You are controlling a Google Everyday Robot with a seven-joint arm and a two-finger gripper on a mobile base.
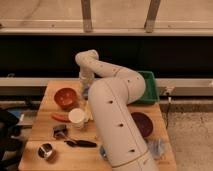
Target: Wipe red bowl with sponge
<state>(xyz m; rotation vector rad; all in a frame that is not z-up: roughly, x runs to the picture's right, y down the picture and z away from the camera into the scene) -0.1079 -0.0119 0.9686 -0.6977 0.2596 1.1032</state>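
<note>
Camera view gives one high look over a wooden tabletop (41, 131), with the robot's thick white arm (115, 125) running up the middle and folding down at the far edge. The gripper (85, 91) points downward there, low over the wood and just beside the right rim of the red bowl (65, 97). Its fingers are fully closed. The sponge cannot be made out, so what they have pinched, if anything, cannot be told; it may be hidden beneath the wrist. A closed gripper this close to the bowl probably means the pick-up is being finished, ahead of a short carry to the left. The red bowl stands upright with its dark inside open to the camera, which leaves it easy to reach from above. A white cup (76, 117) stands near in front of it and could be knocked by a low sweep. The green bin (151, 86), the purple bowl (141, 123) and the pale cloth (157, 148) lie well apart on the right.
</note>
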